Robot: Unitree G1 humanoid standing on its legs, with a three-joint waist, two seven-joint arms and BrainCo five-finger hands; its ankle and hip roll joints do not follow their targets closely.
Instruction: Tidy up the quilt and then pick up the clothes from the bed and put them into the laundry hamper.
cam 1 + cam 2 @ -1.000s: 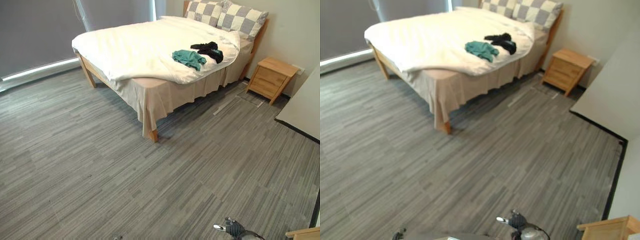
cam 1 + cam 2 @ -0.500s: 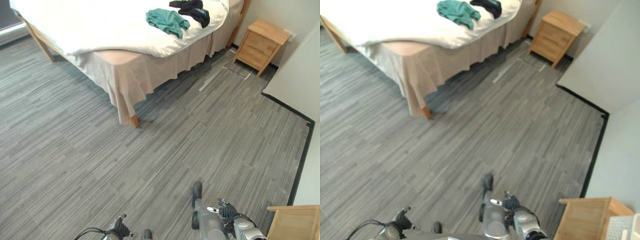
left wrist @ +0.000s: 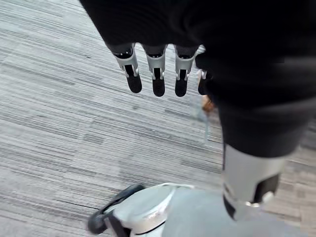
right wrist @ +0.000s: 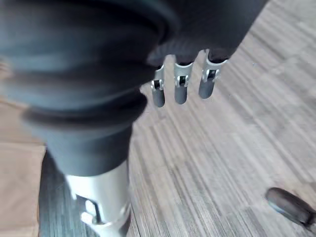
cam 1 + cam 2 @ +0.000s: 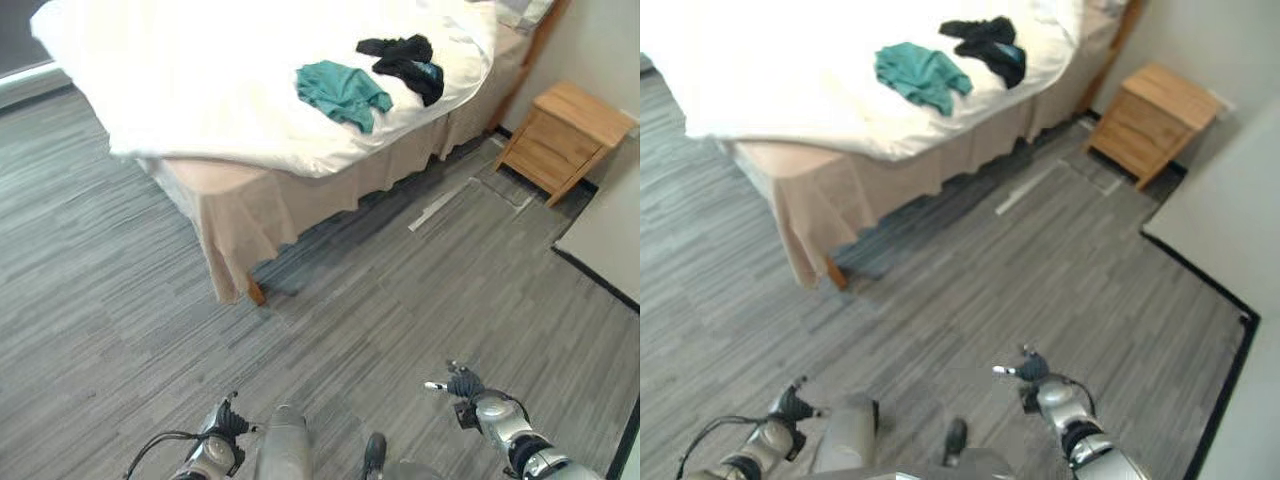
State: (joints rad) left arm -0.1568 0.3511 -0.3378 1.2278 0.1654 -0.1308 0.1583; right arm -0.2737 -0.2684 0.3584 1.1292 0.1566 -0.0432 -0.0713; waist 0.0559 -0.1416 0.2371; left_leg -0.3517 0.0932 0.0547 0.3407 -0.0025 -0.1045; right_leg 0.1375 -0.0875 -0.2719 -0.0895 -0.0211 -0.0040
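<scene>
Left hand [image 3: 157, 74] & right hand [image 4: 180, 84] both empty, fingers relaxed. Quilt [image 5: 200, 90] w/ green shirt [image 5: 342, 92] & black clothes [image 5: 405, 62] well ahead of them. All soft, light; prob. bunch-grab mid-cloth.

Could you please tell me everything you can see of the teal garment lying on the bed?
The teal garment is a soft, crumpled piece of cloth, blue-green, bunched in loose folds rather than spread flat. It lies on top of the white quilt, near the bed's side edge that faces the wooden nightstand. A black garment lies just beyond it, close by; whether the two touch is unclear. Neither hand is near it.
</scene>
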